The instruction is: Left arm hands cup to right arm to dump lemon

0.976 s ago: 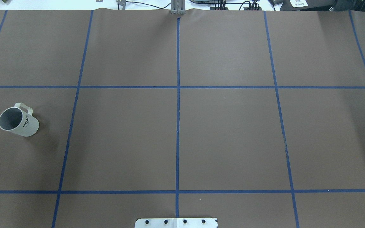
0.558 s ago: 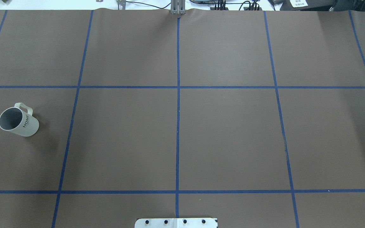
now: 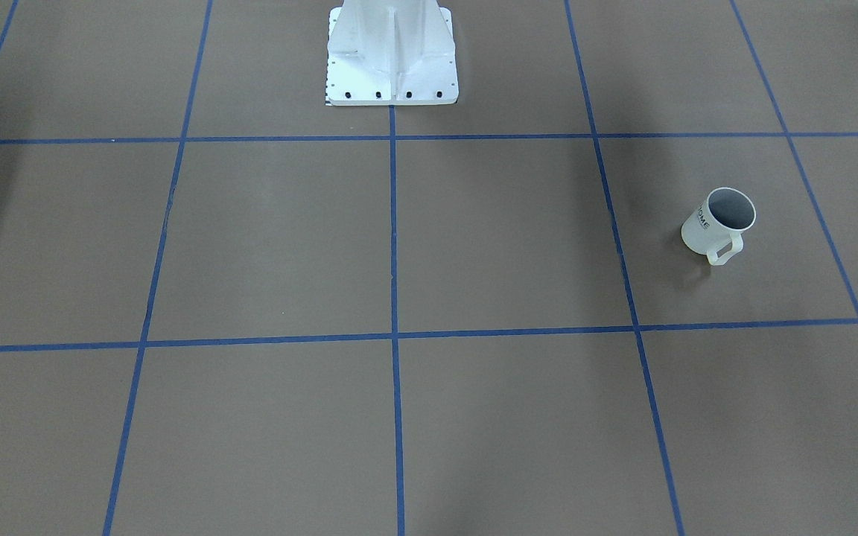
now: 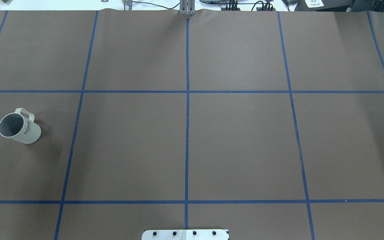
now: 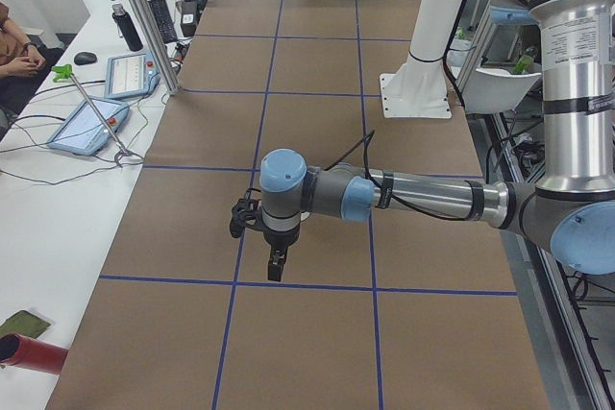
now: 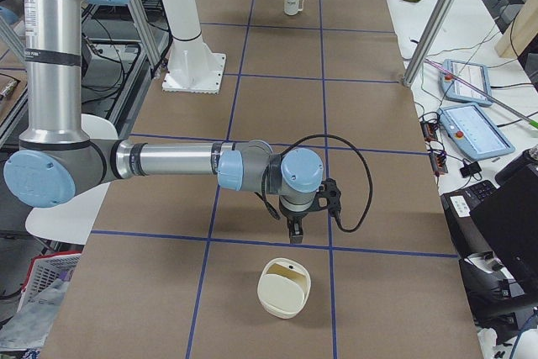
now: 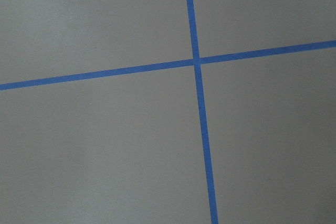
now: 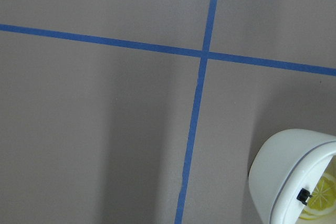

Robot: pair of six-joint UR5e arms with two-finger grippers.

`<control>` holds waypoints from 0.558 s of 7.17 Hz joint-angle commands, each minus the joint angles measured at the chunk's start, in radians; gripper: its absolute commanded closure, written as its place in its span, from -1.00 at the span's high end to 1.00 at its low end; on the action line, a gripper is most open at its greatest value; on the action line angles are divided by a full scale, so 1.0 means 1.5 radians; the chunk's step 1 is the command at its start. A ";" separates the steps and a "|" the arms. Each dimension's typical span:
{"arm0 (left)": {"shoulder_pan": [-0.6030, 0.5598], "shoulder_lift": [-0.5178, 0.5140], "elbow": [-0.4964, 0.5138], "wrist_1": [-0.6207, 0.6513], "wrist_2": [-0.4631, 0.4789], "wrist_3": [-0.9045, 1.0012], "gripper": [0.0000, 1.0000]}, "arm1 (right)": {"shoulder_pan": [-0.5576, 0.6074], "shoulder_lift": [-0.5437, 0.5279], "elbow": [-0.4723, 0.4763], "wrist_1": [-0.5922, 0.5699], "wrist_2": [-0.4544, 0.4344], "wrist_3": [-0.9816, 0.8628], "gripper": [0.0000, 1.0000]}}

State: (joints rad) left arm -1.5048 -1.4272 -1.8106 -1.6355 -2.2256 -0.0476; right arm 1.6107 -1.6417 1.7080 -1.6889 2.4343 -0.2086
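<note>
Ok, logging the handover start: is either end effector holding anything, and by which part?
Nothing is held; the HOME mug stands alone on the table, handle untouched.

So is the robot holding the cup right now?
No, the cup stands by itself on the table, with nothing touching it.

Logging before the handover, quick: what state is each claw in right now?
Left claw: cannot be told; only a side view shows it.
Right claw: cannot be told, same reason.
</note>
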 commanded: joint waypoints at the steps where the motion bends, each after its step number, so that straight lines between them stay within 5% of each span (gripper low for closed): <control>1: 0.000 0.000 0.000 -0.001 0.001 0.000 1.00 | 0.000 -0.002 0.000 0.000 0.000 0.000 1.00; 4: 0.000 -0.003 0.000 0.000 0.001 0.000 1.00 | 0.000 -0.007 -0.005 0.000 -0.001 0.001 1.00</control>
State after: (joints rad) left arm -1.5048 -1.4300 -1.8106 -1.6364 -2.2244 -0.0475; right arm 1.6107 -1.6494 1.7033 -1.6889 2.4331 -0.2080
